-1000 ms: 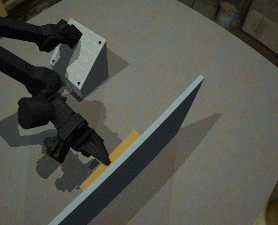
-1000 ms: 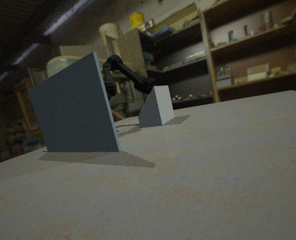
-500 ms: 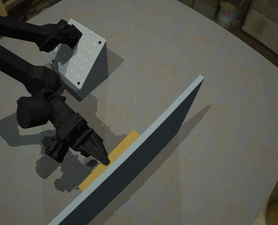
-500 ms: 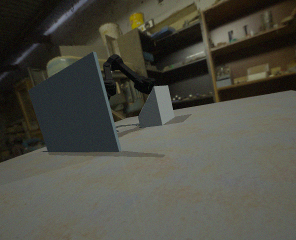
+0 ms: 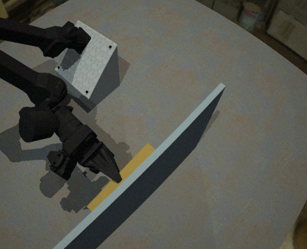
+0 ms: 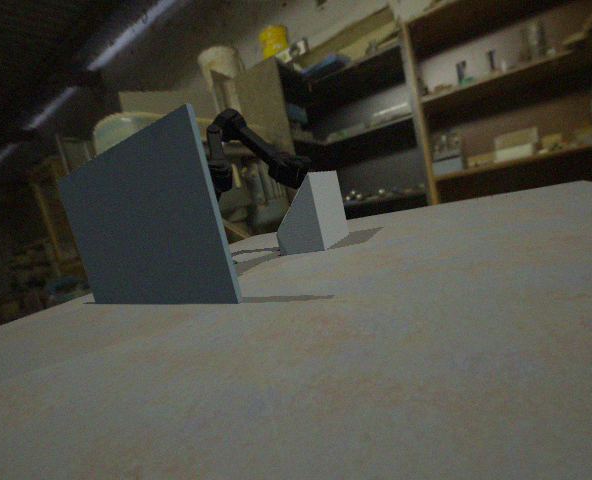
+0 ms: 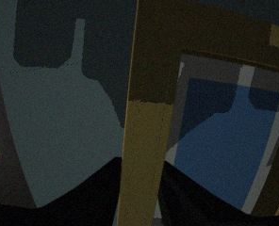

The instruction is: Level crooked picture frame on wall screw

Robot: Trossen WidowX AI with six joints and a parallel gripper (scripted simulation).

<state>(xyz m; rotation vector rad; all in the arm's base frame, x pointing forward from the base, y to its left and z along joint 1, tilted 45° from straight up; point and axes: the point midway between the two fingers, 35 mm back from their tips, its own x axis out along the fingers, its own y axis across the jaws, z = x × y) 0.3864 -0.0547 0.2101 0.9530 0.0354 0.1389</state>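
a matte black arm with blocky, angular links

The arm's 1 gripper points obliquely toward the wall, its 2 fingers clamped on something

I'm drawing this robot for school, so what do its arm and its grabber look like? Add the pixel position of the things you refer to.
The arm [image 5: 14, 72] [image 6: 252, 142] is black all over, made of long, straight bars joined by chunky, rounded parts. One thick, drum-like lump sticks out near the gripper [image 5: 120, 180] [image 7: 141, 162]. The gripper is black too, and its fingers narrow toward the tips, like a beak. I can't make out any cables or writing.
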